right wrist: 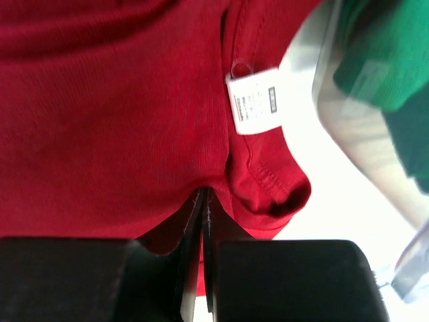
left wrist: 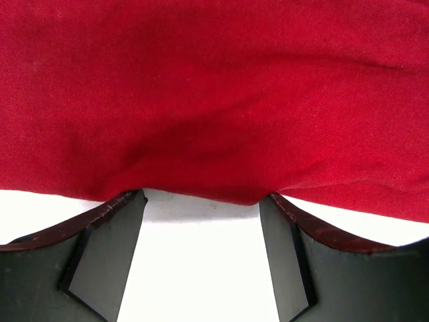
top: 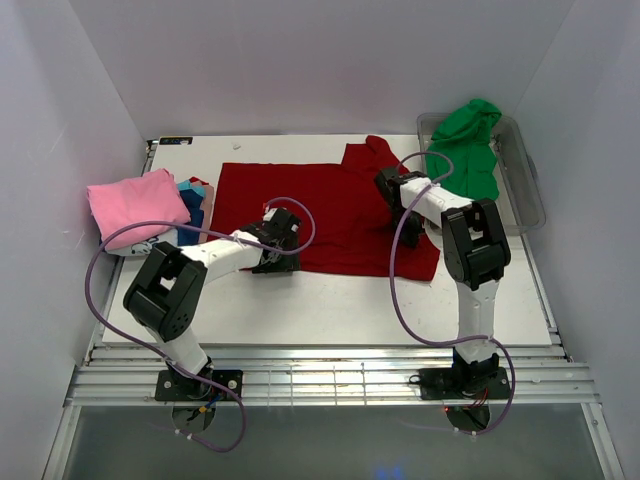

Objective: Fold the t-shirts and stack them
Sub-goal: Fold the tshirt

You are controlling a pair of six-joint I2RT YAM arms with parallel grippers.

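1. Red short-sleeved cotton t-shirt (top: 330, 205) lies spread flat mid-table on the white tabletop (top: 330, 300). One sleeve points to the far edge, and the other lies at the near right.
2. Left gripper (top: 272, 250) sits low at the shirt's near hem. In the left wrist view the left gripper (left wrist: 201, 198) has its fingers (left wrist: 107, 248) spread wide, with bare table showing between them. The red hem (left wrist: 201, 191) lies right at the fingertips and nothing is pinched.
3. Right gripper (top: 402, 208) is over the right side of the red shirt, near the tub side. In the right wrist view the right gripper (right wrist: 203, 194) has its fingers (right wrist: 288, 278) pressed together, leaving only a thin slit, and red cloth (right wrist: 114, 121) lies right at their tips.
4. A white sewn-in label (right wrist: 255, 100) shows on the seam just past the right fingertips. The print is too small to read.
5. Green cloth t-shirt (top: 468, 145) is bunched in the clear plastic tub (top: 530, 190) at the far right and spills over its far rim. The wrist view also catches the green shirt (right wrist: 382, 60) through the tub wall.
6. Pink folded t-shirt (top: 135, 205) sits at the left table edge. Blue cloth (top: 190, 212) and a bit of peach cloth (top: 205, 188) peek out beside and under it, between the pink one and the red shirt.
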